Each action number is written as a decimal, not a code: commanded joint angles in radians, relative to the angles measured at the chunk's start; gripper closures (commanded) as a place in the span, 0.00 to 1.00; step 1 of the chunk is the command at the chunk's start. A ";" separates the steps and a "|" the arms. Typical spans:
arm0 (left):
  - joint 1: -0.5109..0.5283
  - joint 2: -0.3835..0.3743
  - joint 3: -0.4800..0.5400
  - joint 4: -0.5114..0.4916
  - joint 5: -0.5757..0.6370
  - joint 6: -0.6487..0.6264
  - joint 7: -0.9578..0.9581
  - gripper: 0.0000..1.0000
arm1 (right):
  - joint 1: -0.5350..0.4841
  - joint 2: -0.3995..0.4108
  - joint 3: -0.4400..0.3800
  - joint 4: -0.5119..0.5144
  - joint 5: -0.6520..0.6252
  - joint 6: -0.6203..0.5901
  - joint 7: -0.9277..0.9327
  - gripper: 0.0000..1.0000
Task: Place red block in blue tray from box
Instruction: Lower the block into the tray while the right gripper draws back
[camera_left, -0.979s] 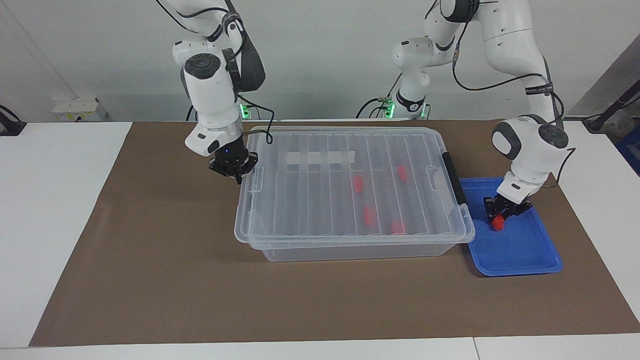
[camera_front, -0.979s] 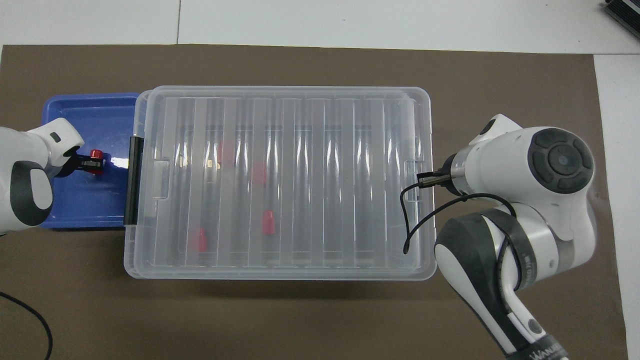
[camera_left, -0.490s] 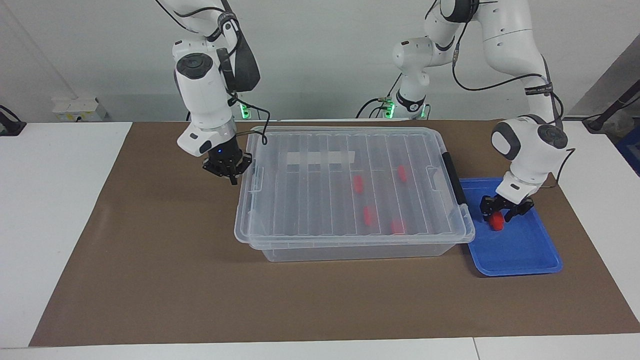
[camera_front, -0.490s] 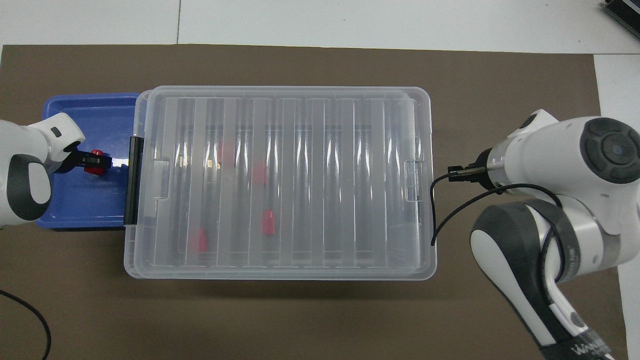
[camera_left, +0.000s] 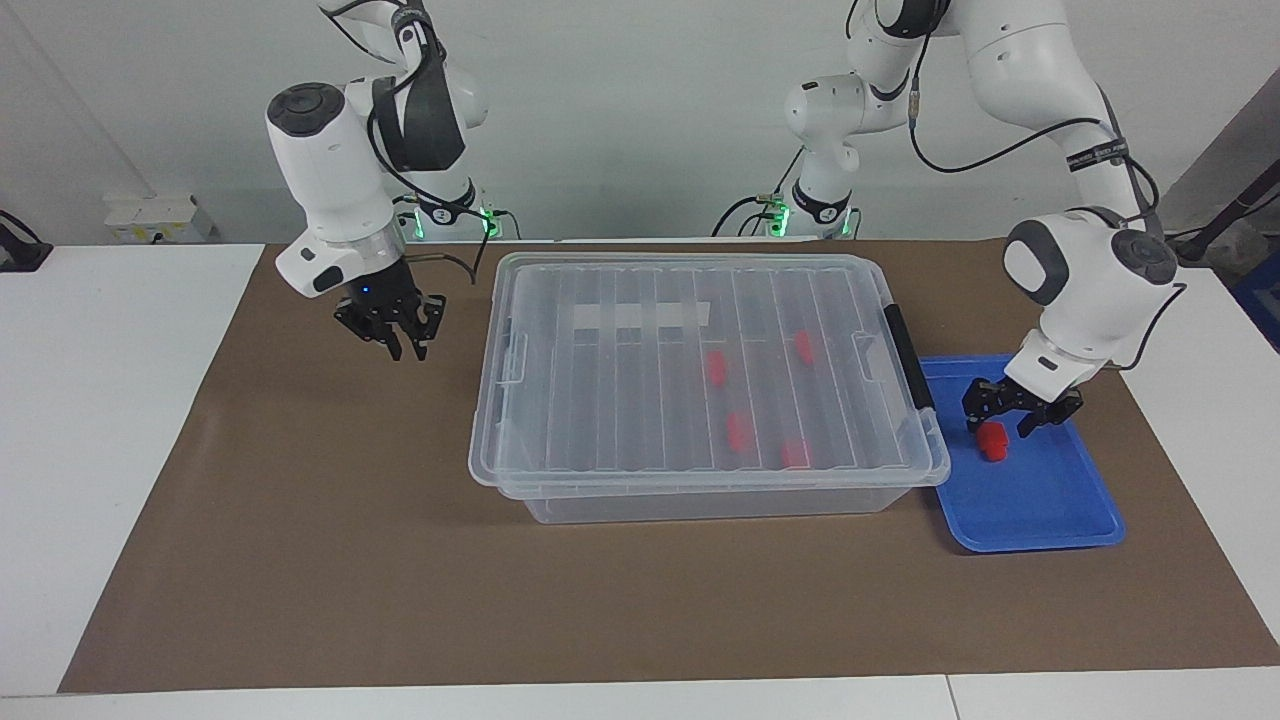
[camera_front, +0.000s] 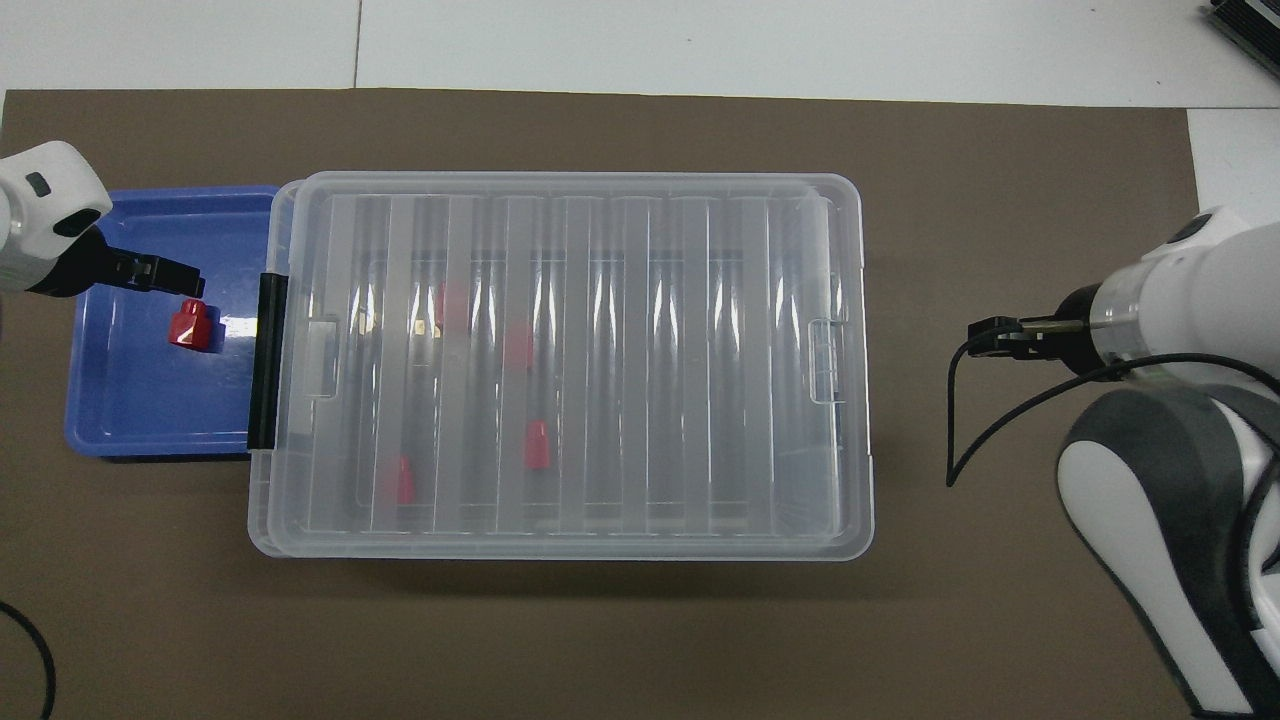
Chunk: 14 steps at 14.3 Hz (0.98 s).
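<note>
my left hand (camera_left: 1008, 416) is raised well above the blue tray (camera_left: 1060, 505), at the part of it farther from me, and its fingers are spread apart with nothing between them. the red block (camera_left: 992, 440) lies on the tray floor well below those fingertips, free of them, with its narrower stud end pointing away from me; from overhead it sits in the tray close to the box's black end handle (camera_front: 266, 362), and my left hand (camera_front: 165, 275) shows there beside it rather than around it. the blue tray rests on the brown mat (camera_left: 330, 560) at the left arm's end of the desk, tucked against the handle end of the box (camera_left: 700, 375). the box stands in the middle of the mat with its ribbed translucent lid (camera_front: 560, 350) on, a strip of white tape (camera_left: 640, 316) across the lid. through the lid four more red blocks (camera_left: 738, 430) show inside, all in the half of the box toward the tray. my right hand (camera_left: 403, 337) is up in the air over bare mat at the right arm's end of the box, clear of the lid's edge, pointing down with its fingers parted and holding nothing.
</note>
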 joint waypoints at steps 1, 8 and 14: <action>-0.003 -0.032 0.010 0.081 -0.017 -0.160 0.000 0.00 | -0.048 0.016 0.006 0.119 -0.001 -0.102 0.008 0.00; -0.007 -0.218 0.010 0.107 -0.006 -0.379 -0.005 0.00 | -0.054 0.117 0.007 0.386 -0.010 -0.296 0.009 0.00; -0.078 -0.271 0.007 0.047 -0.006 -0.409 0.000 0.00 | -0.053 0.105 0.008 0.371 0.005 -0.331 0.005 0.00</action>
